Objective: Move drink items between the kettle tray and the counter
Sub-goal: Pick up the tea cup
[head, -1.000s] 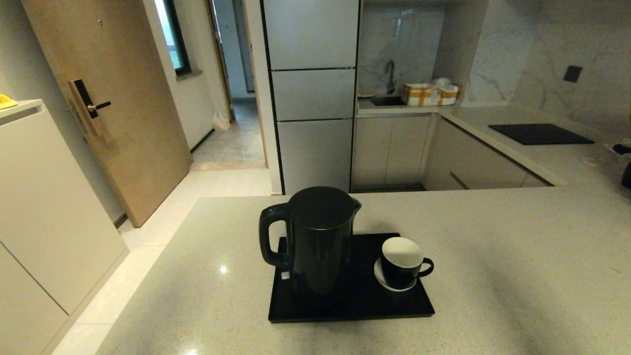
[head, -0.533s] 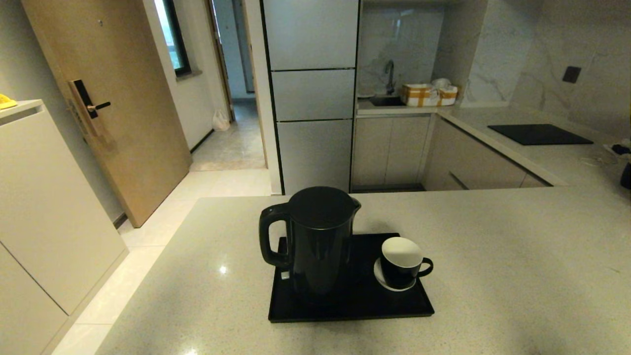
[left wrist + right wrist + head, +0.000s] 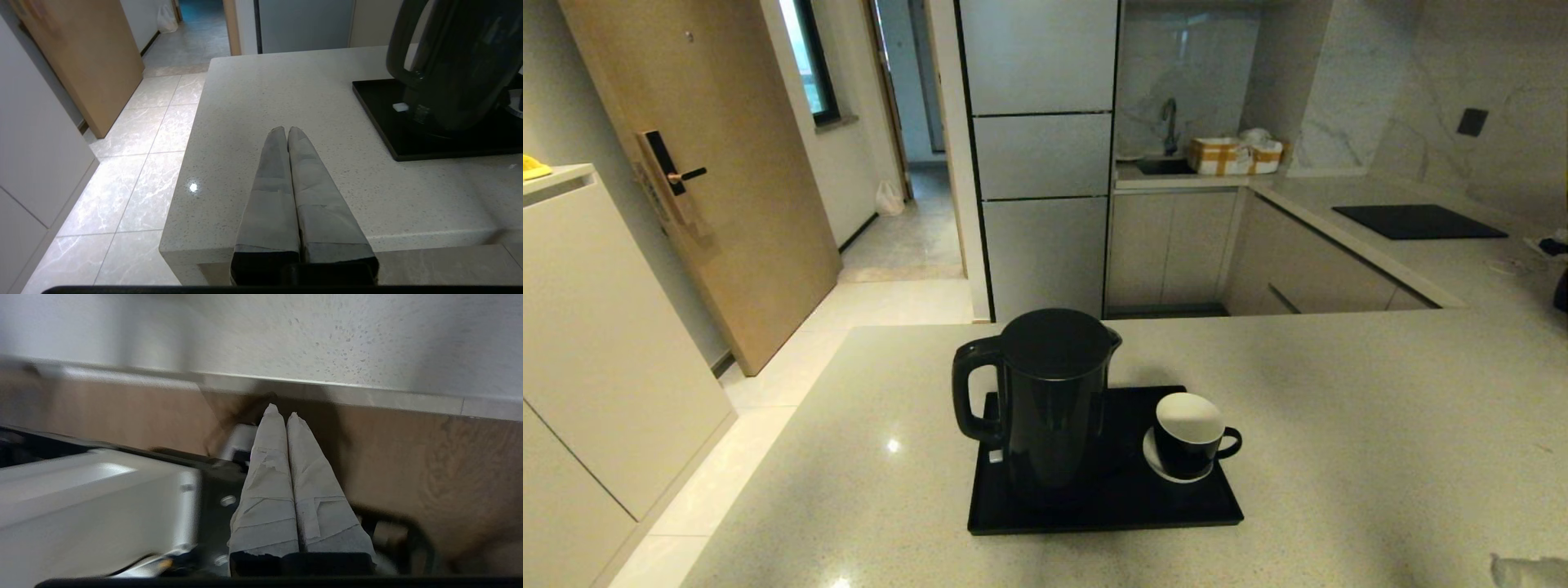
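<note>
The tall black kettle (image 3: 1054,400) stands on the left half of the black tray (image 3: 1094,510), its handle turned to the left. On the tray's right half the small black mug (image 3: 1188,437) sits on a white saucer (image 3: 1156,467). The tray rests on the speckled counter (image 3: 1339,408). My left gripper (image 3: 287,130) is shut and empty, low over the counter's (image 3: 286,90) near left corner, apart from the kettle (image 3: 461,61) and tray (image 3: 380,118). My right gripper (image 3: 281,411) is shut and empty, at the counter's (image 3: 327,335) front edge, pointing steeply down.
A pale part of my right arm (image 3: 1531,570) shows at the head view's near right corner. A black hob panel (image 3: 1417,220) lies far right on the side worktop. The counter's left edge drops to tiled floor (image 3: 135,134).
A pale part of my right arm has come into the head view at the near right corner. Kettle, mug and tray have not moved.
</note>
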